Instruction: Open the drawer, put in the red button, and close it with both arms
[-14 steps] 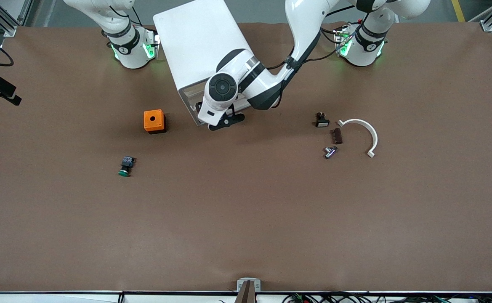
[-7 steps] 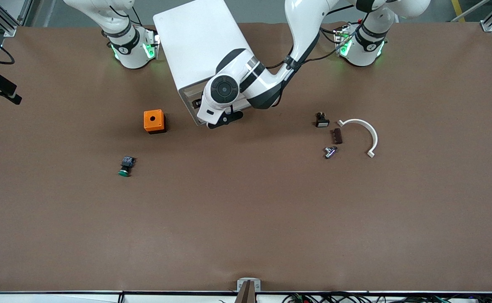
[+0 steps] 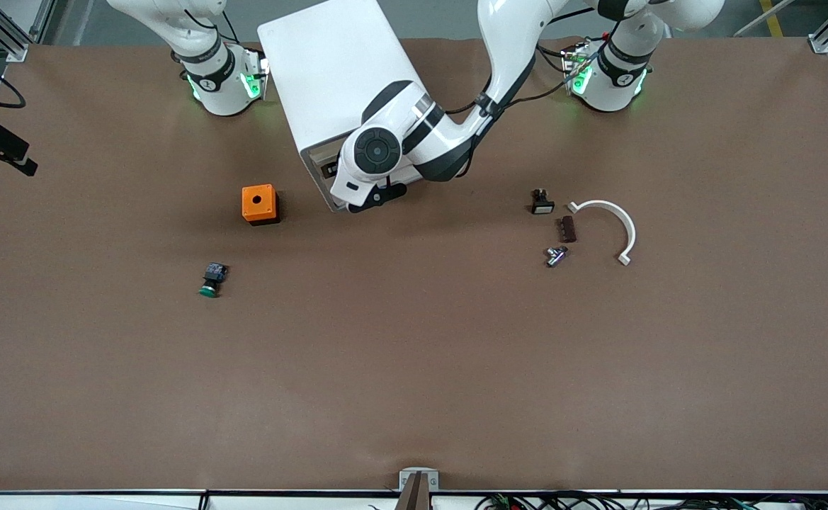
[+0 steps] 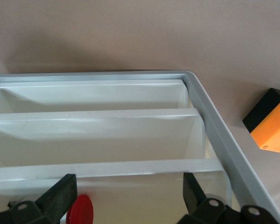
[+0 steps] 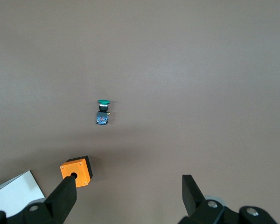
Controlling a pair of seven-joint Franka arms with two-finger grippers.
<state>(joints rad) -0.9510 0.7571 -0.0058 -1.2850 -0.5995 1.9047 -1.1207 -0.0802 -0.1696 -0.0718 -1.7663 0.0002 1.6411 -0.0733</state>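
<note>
The white cabinet stands between the two arm bases, its stacked drawers facing the front camera. My left gripper is at the cabinet's front, open, with its fingers spread along a drawer. In the left wrist view the left gripper is empty. The red button's cap shows inside that drawer, close to one finger. My right gripper is open and empty, high over the table. It is at the left edge of the front view.
An orange box with a hole sits beside the cabinet toward the right arm's end. A green-capped button lies nearer the front camera. A small black part, a brown piece, a metal fitting and a white curved piece lie toward the left arm's end.
My left gripper has moved a little toward the cabinet's front. Nothing else on the table has moved.
</note>
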